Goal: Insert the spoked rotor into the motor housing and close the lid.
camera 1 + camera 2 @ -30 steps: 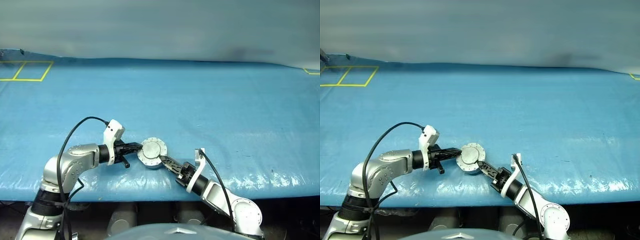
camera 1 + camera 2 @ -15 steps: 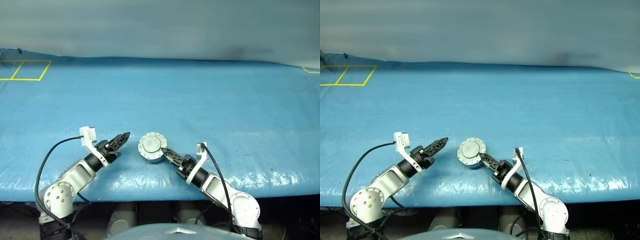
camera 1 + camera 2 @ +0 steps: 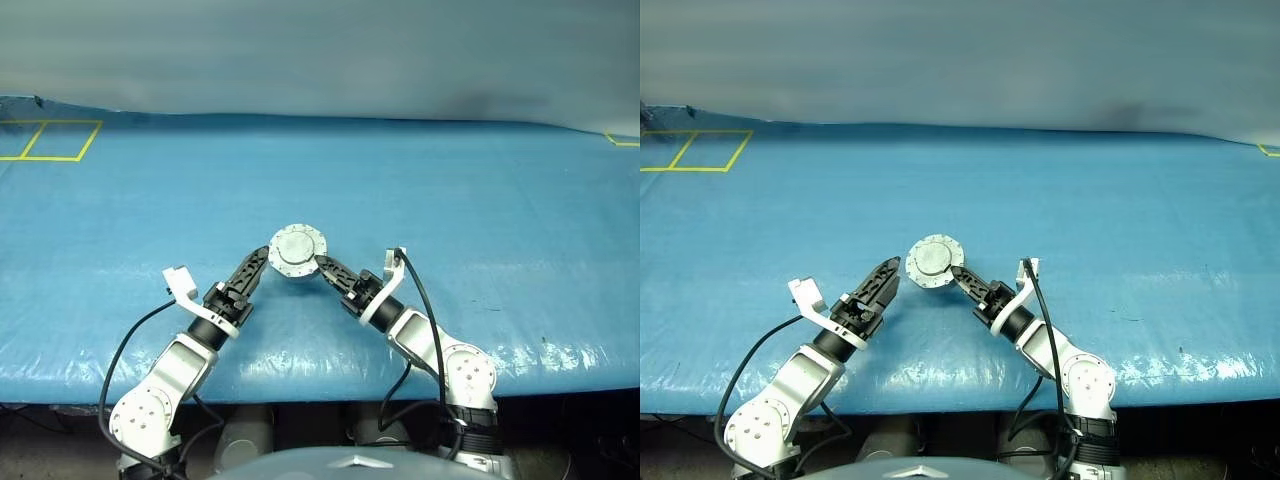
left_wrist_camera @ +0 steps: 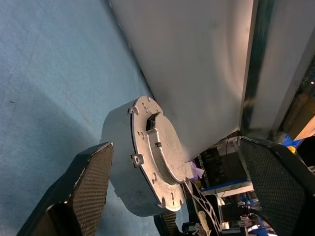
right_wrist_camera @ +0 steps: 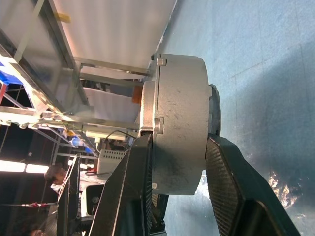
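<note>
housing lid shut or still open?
Shut. The lid sits flat against the motor housing rim all round, with no windings showing. The right hand grips the housing; the left hand is open.

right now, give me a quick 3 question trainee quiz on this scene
1. True or false: the lid is shut on the housing.
2. Which gripper holds the housing? A) left B) right C) neither
3. Fill in: the left gripper's jaws stand ____, clear of the housing.

Key:
1. True: the cap sits flat on the can.
2. B: the right gripper has a finger on each flat face and holds it off the blue cloth.
3. Open.
</note>
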Controlling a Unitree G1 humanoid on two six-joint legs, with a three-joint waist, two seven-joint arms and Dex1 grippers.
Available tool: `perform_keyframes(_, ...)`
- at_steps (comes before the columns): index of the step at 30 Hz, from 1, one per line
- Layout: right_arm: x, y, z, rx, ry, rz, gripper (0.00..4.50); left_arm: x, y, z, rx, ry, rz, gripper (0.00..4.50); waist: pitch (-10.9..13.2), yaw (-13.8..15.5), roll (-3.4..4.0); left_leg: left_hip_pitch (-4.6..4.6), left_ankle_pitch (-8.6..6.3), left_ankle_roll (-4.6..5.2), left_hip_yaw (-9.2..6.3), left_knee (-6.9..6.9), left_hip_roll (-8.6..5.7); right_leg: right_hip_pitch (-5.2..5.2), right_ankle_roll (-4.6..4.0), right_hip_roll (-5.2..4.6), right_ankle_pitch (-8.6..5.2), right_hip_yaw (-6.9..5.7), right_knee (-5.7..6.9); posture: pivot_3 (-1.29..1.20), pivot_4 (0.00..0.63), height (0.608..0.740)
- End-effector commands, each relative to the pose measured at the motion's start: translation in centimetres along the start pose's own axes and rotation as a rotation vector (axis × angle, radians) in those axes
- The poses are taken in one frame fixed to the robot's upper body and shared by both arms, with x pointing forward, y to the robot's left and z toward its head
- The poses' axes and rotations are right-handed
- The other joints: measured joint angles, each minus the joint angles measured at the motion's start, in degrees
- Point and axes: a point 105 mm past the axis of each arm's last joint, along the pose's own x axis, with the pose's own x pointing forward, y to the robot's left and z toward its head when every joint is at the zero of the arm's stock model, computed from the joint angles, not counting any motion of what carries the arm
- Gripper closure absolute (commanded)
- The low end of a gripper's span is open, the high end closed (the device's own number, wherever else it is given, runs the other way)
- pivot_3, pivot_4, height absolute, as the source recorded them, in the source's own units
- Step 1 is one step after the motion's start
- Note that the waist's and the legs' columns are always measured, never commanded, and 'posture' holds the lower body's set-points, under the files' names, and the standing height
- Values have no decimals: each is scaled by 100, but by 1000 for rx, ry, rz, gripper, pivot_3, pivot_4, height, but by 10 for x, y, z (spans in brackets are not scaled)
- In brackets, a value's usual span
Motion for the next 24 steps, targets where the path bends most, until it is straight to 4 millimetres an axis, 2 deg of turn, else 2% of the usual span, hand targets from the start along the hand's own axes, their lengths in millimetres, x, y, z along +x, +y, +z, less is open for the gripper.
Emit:
perform_keyframes(1, 9, 29, 11, -16, -46, 128, 3302, 4, -9, -6, -92, -10, -70, 0, 0, -2, 0, 0, 0, 0, 0, 1, 0, 0, 0, 0, 0, 0, 0, 0, 150, 740)
perform_keyframes(9, 12, 37, 10, -16, -51, 160, 3302, 4, -10, -8, -130, -19, -83, 0, 0, -17, 0, 0, 0, 0, 1, 0, 0, 0, -7, 1, 4, 0, 0, 0, 150, 740)
perform_keyframes(24, 9, 54, -8, 10, 15, 219, 3302, 6, -2, -12, -184, -21, -75, 0, 0, -41, 0, 0, 0, 1, 1, 2, 0, 1, -5, 2, 3, 0, 0, 0, 150, 740)
